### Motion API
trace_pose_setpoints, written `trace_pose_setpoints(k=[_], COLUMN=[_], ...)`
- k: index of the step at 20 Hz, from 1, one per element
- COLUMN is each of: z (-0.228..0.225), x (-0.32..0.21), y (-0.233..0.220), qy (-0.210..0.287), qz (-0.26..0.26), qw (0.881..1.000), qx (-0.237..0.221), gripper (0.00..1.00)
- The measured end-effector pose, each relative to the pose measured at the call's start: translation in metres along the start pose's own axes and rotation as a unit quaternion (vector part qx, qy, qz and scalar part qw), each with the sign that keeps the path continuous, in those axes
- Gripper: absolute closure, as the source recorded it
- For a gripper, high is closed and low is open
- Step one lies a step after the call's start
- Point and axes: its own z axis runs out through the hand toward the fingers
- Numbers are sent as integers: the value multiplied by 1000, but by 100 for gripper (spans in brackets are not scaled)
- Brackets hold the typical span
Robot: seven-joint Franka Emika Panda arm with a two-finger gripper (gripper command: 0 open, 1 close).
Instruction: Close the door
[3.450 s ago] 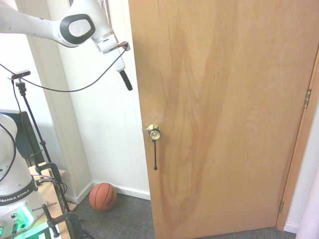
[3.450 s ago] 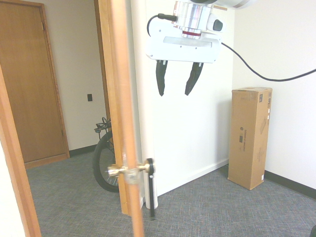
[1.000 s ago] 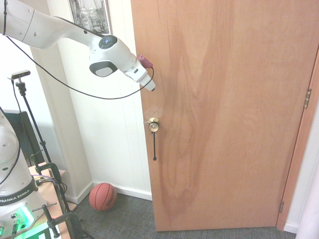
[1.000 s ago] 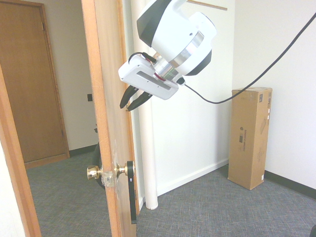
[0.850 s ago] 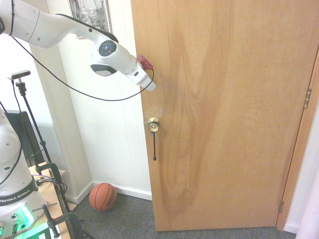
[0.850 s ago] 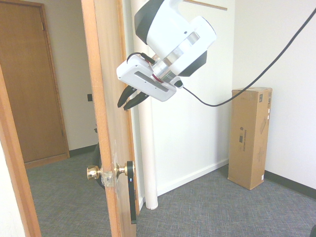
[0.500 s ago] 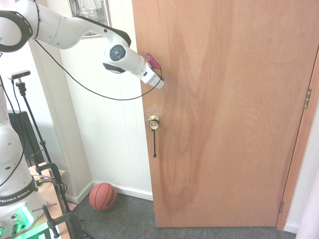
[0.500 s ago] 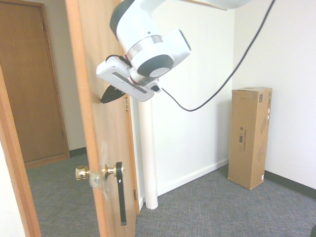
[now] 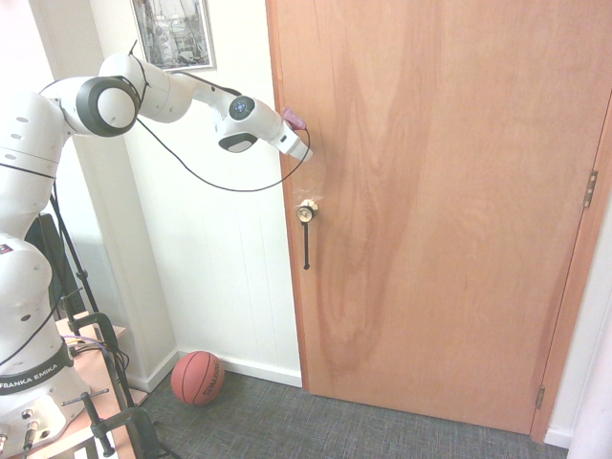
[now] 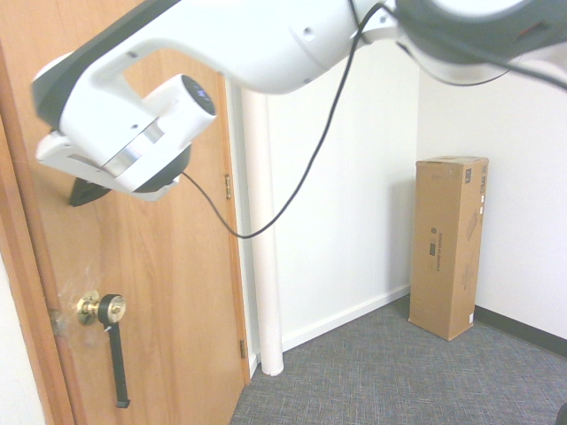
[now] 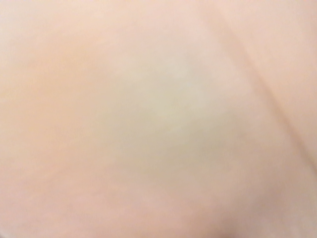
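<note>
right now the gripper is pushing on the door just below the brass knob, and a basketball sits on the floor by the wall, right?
Not quite. The gripper is against the door above the brass knob, not below it, as the first exterior view shows. The rest holds: a basketball sits on the floor by the wall.

Bright, even indoor light; wrist view wholly out of focus.
Both exterior views are sharp, the white walls near overexposed. The tall light-brown wooden door (image 9: 440, 191) shows soft sheen, no hard shadows. The wrist view is a pale peach blur.
</note>
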Motion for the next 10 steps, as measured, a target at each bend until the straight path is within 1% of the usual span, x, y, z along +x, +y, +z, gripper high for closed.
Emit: trace_pose_setpoints(k=[3, 10], z=[13, 13], x=[-7, -7], y=[-16, -16], qy=[13, 13], qz=[15, 15], qw=[1000, 1000], qx=[-12, -12], gripper=[100, 100])
